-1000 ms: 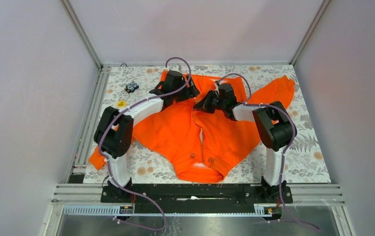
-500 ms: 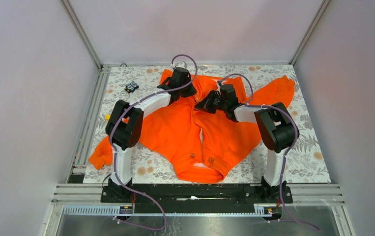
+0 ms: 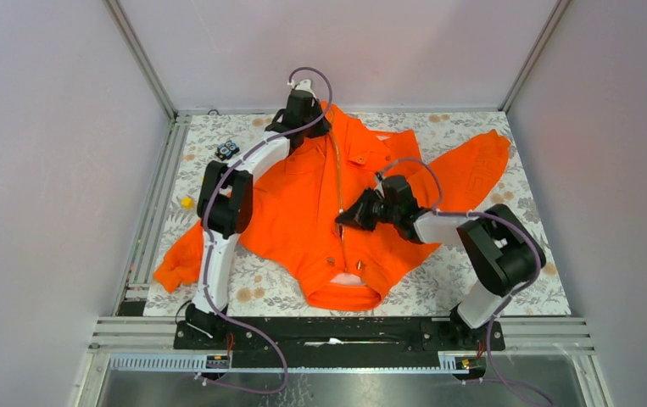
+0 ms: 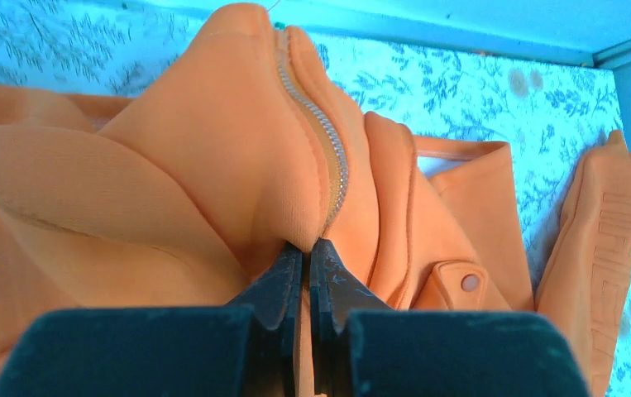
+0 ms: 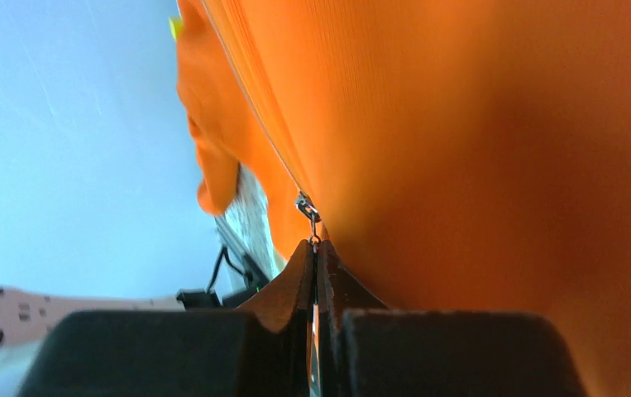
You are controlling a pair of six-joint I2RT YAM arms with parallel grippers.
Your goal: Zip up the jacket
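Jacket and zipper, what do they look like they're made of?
The jacket looks like soft matte orange cloth; it folds and creases freely. The zipper has small silvery teeth with a glint, probably metal, on a tan fabric tape.

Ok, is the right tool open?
No, the right tool is shut on the metal zipper pull of the bright orange fabric jacket.

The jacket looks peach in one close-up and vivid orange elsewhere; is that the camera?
Likely: the left wrist view has a blue-green cast, paling the jacket and tinting the table; the top view is evenly lit; the right wrist view is saturated, its near fabric blurred.
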